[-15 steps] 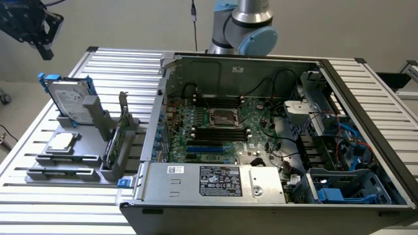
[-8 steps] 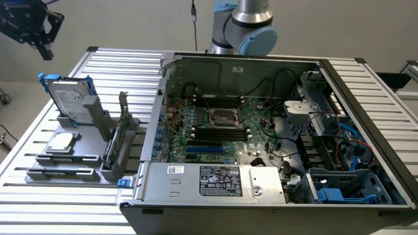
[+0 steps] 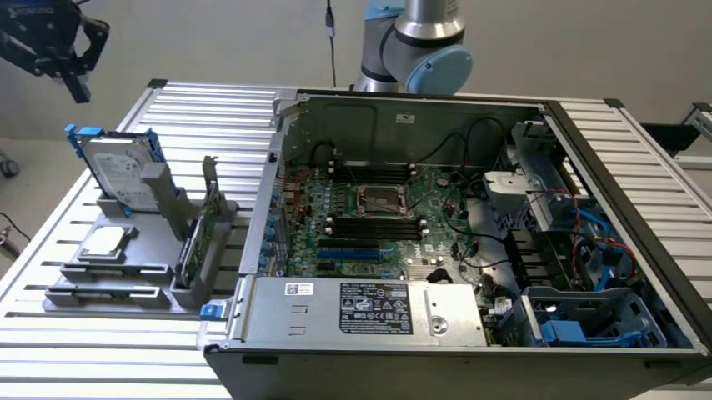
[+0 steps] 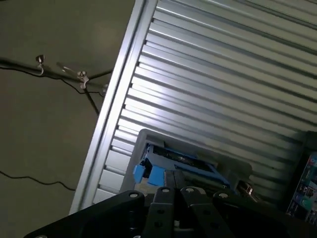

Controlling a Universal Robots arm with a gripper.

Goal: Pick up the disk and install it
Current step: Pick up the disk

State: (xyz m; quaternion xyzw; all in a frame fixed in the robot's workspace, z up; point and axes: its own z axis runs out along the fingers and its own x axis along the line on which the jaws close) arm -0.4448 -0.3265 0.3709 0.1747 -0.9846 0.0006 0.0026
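Exterior view was taken from high and set back, angled down across the slatted tabletop point(image 3: 623, 158) and open computer case point(image 3: 445, 233). Wrist view was aimed steeply down past the tool point(image 4: 174, 193), close over the tabletop edge. The disk point(image 3: 115, 171) was shared by both.

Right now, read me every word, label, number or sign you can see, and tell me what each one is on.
Nothing is legible.
Dark label on the power supply: print too small to read.
Small sticker on the same box: too small.
The disk, its white face: too small.
Rear sticker on the computer case: too small.
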